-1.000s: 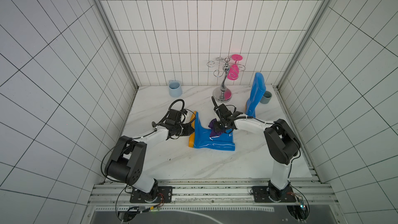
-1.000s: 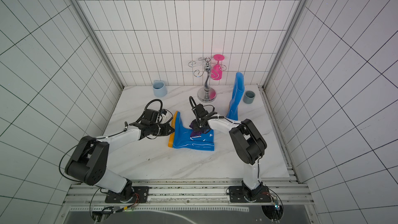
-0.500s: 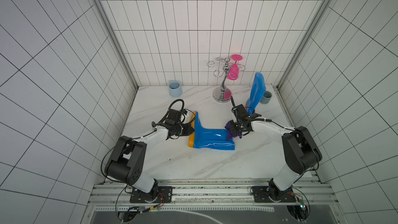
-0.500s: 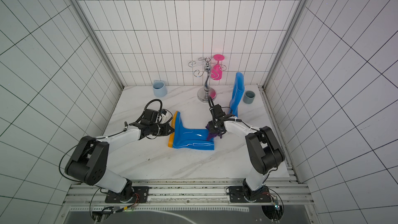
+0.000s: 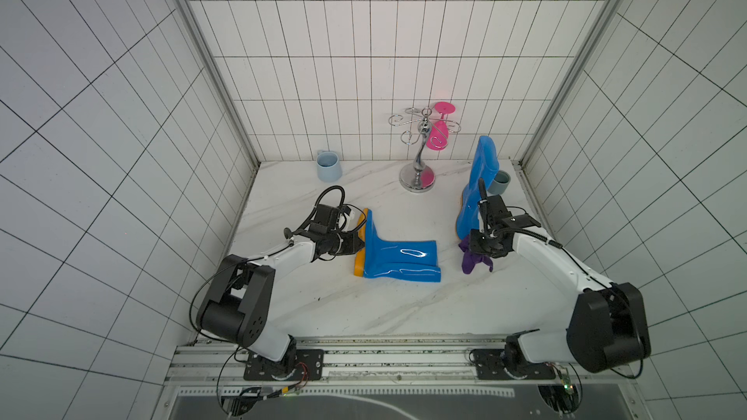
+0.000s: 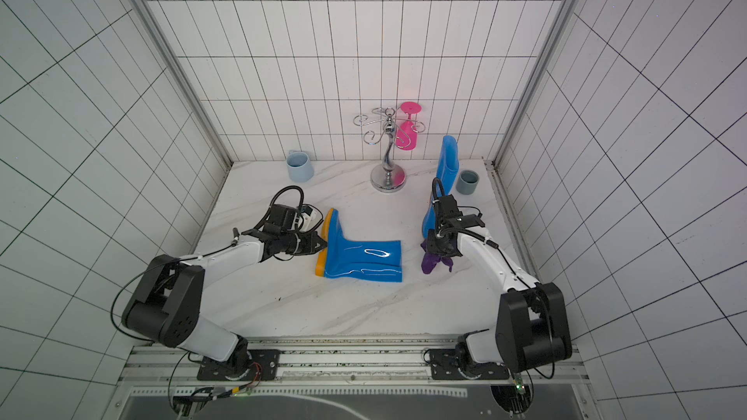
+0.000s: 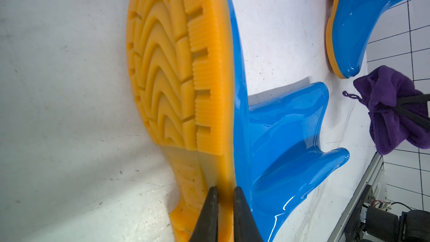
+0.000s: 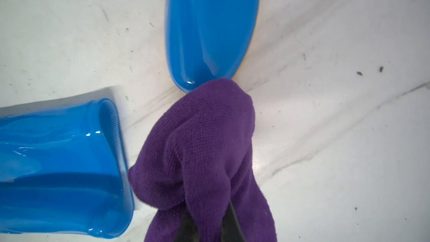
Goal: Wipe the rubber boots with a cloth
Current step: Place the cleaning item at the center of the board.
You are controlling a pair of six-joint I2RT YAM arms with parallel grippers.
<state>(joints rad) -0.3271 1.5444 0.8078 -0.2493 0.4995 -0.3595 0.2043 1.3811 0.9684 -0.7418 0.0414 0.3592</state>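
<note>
One of the rubber boots lies on its side mid-table, its orange sole facing my left arm. My left gripper is shut on the rim of that sole at the arch. The second boot stands upright at the back right. My right gripper is shut on the bunched purple cloth, which hangs at the standing boot's toe, just right of the lying boot's open shaft. The cloth mostly hides the right fingers.
A light blue mug stands at the back left. A chrome glass rack holding a pink glass is at the back centre. A grey cup sits behind the upright boot. Tiled walls close in three sides.
My right gripper has carried the cloth rightward off the lying boot's shaft to the toe of the upright boot. The left arm and the lying boot have stayed put.
</note>
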